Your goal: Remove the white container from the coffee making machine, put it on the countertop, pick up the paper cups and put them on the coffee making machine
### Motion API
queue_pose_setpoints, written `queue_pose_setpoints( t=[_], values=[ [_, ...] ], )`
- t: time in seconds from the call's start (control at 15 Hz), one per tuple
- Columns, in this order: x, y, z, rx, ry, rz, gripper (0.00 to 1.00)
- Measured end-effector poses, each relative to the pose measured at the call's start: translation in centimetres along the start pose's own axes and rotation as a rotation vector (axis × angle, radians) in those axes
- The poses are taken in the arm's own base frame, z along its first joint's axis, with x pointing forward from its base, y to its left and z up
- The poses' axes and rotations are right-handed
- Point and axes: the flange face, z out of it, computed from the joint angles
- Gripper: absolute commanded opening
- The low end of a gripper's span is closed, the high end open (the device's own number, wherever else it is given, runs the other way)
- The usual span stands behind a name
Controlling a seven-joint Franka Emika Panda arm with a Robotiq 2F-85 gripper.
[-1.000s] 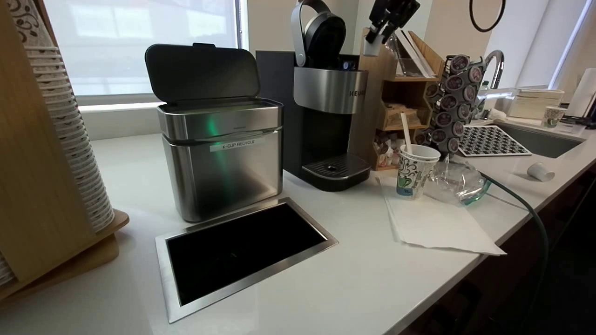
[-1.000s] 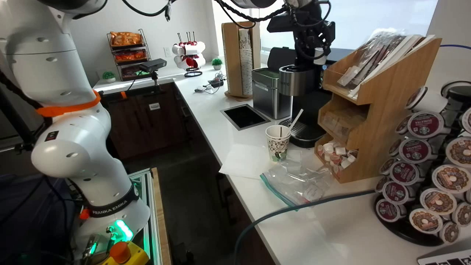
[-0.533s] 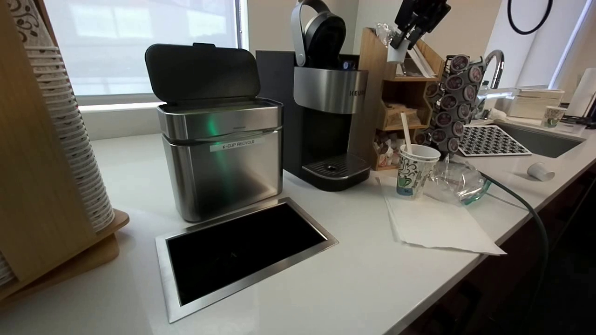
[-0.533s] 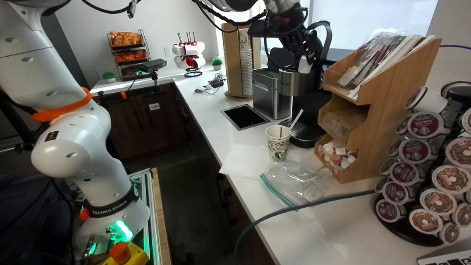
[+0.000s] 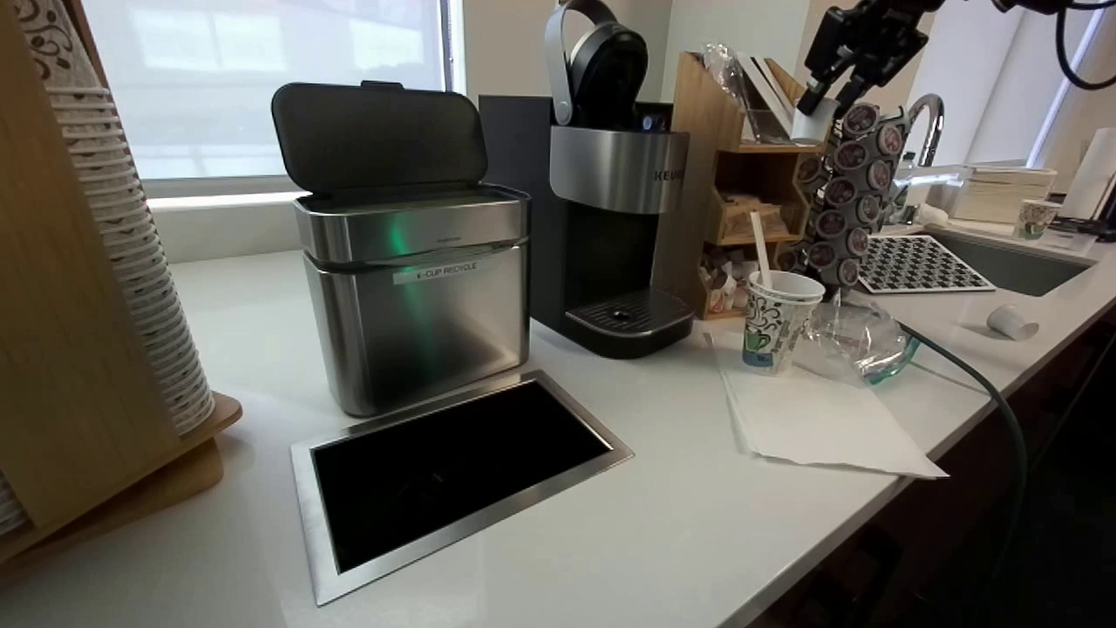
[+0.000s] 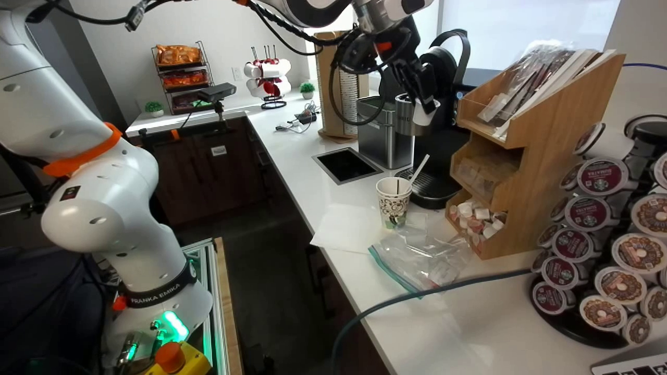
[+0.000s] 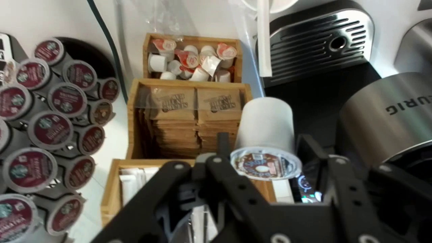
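The white container [image 7: 266, 123], a small pod with a printed foil lid, is pinched between the fingers [image 7: 312, 150] of my gripper [image 7: 265, 145]. In both exterior views the gripper [image 5: 824, 98] carries the container [image 5: 813, 124] in mid-air, away from the coffee making machine's raised head. The coffee making machine [image 5: 615, 170] is steel and black, with its handle up and drip tray bare. In front of it, the paper cups [image 5: 772, 327], nested with a stirrer inside, stand upright on the countertop [image 6: 443, 333]. Only their rim shows at the top of the wrist view.
A wooden organizer [image 6: 568, 135] with packets and creamers stands beside the machine, then a pod carousel [image 6: 589, 213]. Napkins [image 5: 837, 427] and a clear plastic bag [image 6: 422, 255] lie by the cups. A steel bin [image 5: 418, 305] sits behind a counter opening [image 5: 462, 471]. Another pod [image 5: 1013, 323] lies near the edge.
My gripper, holding the white container, has moved away from the machine's head and lower, out past the organizer toward the counter's front. The cups and machine have not moved.
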Motion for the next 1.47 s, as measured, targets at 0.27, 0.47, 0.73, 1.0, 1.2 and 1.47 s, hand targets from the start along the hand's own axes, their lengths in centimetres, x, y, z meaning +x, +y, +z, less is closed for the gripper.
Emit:
queue_pose_setpoints(
  t=[0.27,0.47,0.73,1.0,1.2,1.47],
  values=[
    [-2.5,4.7,0.2,-0.031,-0.022,0.162,0.28],
    [-4.0,7.8,0.5,-0.050,-0.038,0.261,0.28],
    [-5.5,10.6,1.4,-0.078,-0.063,0.378,0.28],
    [-7.2,13.3,2.7,-0.116,-0.096,0.506,0.28],
    [-8.4,15.0,4.5,-0.142,-0.129,0.598,0.28],
    [-10.1,17.5,7.3,-0.188,-0.166,0.720,0.28]
  ],
)
